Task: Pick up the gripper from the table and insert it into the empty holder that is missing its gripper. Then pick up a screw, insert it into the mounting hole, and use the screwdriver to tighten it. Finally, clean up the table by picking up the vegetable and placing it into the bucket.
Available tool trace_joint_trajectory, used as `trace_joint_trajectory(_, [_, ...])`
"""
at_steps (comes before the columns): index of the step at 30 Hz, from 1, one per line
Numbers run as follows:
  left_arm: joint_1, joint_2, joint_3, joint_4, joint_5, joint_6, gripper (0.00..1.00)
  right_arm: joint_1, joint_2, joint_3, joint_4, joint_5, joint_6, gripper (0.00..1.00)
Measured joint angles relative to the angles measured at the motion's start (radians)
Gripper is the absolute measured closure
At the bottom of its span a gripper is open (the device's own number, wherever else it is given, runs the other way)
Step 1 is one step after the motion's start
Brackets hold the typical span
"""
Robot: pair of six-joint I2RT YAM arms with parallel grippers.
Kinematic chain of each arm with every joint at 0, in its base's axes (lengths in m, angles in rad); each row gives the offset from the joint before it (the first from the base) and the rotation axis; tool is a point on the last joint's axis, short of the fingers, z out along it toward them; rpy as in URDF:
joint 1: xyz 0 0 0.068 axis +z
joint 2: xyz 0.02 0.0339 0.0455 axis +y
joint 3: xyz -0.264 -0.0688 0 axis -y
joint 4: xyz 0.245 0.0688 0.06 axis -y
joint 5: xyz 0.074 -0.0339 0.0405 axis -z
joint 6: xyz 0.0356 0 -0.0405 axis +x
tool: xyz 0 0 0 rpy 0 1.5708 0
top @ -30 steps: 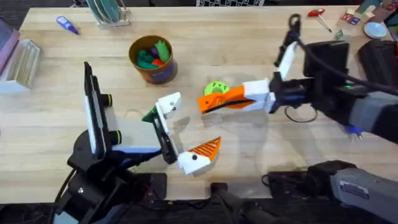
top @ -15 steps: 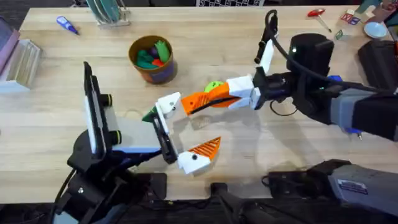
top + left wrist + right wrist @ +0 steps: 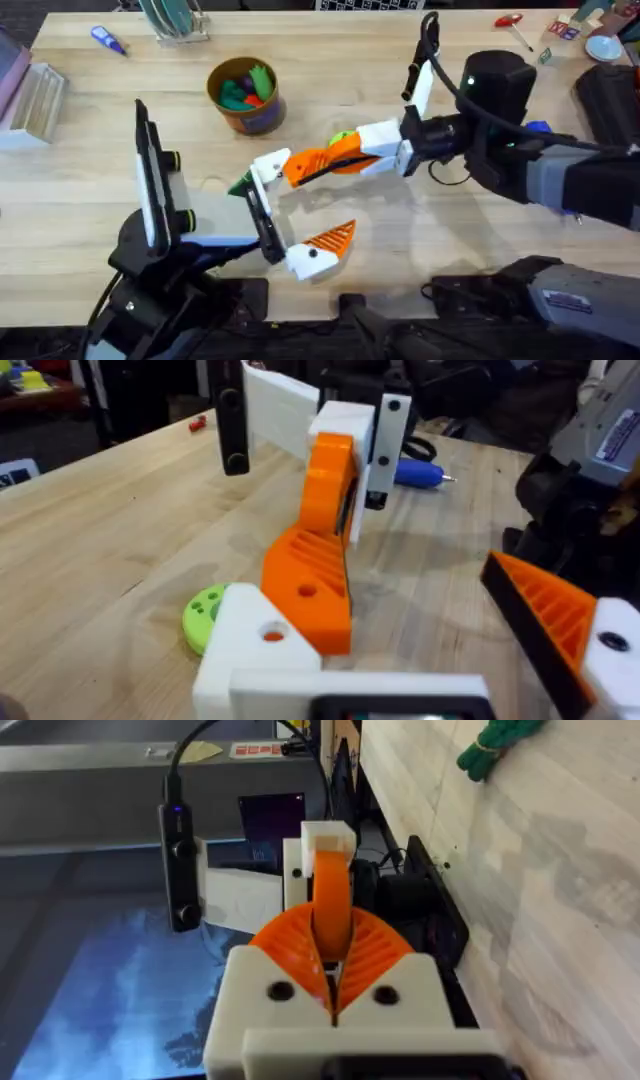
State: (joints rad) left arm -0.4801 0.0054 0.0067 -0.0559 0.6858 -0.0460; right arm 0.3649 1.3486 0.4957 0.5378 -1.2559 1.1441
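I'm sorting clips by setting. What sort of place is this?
Likely a robotics lab workbench: two arms work over a light-wood table, hand tools like a red-handled screwdriver lie about, and a bucket holds toy vegetables.

Two robot grippers were on the table (image 3: 400, 60): the left gripper (image 3: 295, 215) at seven o'clock and the right gripper (image 3: 300, 166) near centre. One bucket (image 3: 245, 95) stood at eleven o'clock, and one green disc (image 3: 343, 138) lay at centre. One dark-green vegetable (image 3: 240, 184) lay beside the left gripper. One red-handled tool (image 3: 512, 25) lay at one o'clock.
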Motion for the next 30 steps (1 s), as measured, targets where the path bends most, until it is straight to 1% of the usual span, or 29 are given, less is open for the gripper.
trace_joint_trajectory(14, [0.000, 0.000, 0.000, 0.000, -0.005, -0.015, 0.015, 0.066, 0.000, 0.000, 0.020, 0.112, 0.016, 0.992])
trace_joint_trajectory(23, [0.002, 0.000, 0.000, -0.001, -0.022, -0.033, 0.014, 0.175, 0.000, 0.000, 0.055, 0.281, 0.038, 0.993])
trace_joint_trajectory(26, [0.007, 0.000, 0.000, -0.001, -0.033, -0.042, 0.014, 0.191, 0.000, 0.001, 0.060, 0.325, 0.039, 0.993])
trace_joint_trajectory(30, [0.008, 0.000, 0.000, -0.001, -0.039, -0.049, 0.014, 0.198, 0.000, 0.001, 0.061, 0.349, 0.039, 0.993])
